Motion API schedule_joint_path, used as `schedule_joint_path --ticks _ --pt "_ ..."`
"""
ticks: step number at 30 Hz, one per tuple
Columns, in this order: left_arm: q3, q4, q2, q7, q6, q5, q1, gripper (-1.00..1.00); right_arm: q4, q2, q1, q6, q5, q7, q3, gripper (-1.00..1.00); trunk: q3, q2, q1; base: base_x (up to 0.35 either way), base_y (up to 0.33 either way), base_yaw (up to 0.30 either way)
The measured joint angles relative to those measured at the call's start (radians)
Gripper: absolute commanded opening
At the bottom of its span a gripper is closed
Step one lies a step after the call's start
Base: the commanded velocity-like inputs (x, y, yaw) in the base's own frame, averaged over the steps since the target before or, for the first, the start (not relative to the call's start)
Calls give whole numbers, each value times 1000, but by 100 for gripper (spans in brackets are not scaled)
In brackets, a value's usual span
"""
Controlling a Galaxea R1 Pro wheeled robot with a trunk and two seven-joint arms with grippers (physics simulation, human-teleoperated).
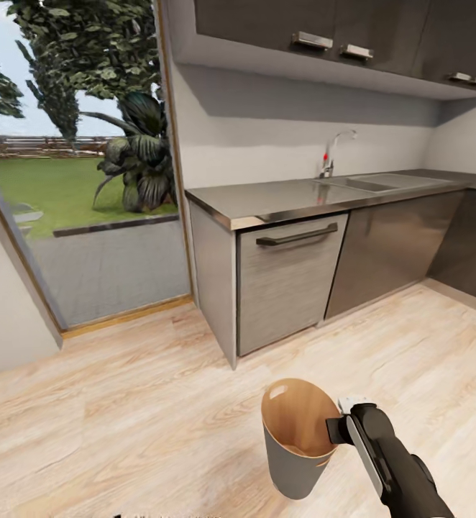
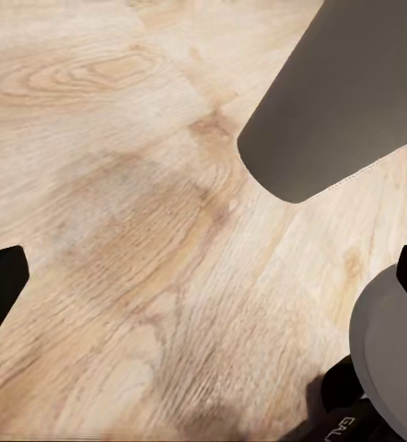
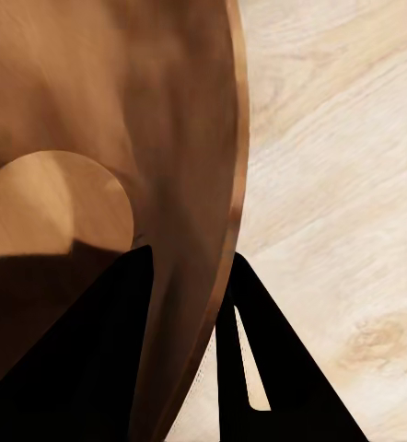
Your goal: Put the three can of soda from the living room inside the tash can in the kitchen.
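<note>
The trash can [image 1: 293, 460], pale grey outside and tan-brown inside, leans slightly over the wood floor in front of me. My right gripper [image 1: 336, 430] is shut on its rim. In the right wrist view one finger [image 3: 84, 359] is inside the wall and the other [image 3: 259, 341] outside, and the bin's round bottom [image 3: 56, 212] is bare. The left wrist view shows the trash can's grey outer wall [image 2: 342, 92] from the side, and my left gripper [image 2: 203, 276] open above the floor, holding nothing. The soda cans are out of view.
A steel-topped counter [image 1: 267, 201] with a dishwasher front [image 1: 288, 288], sink [image 1: 382, 181] and tap [image 1: 331, 155] runs ahead. Upper cabinets [image 1: 324, 29] hang above. A glass door [image 1: 87, 180] to the garden is at left. Light plank floor [image 1: 123, 417] surrounds the bin.
</note>
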Motion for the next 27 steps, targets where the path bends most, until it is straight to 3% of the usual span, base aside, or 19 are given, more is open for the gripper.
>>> schedule_joint_path --ticks 27 --pt "0 0 0 0 0 0 0 100 2 0 0 0 0 0 2 -100 -11 0 0 0 0 278"
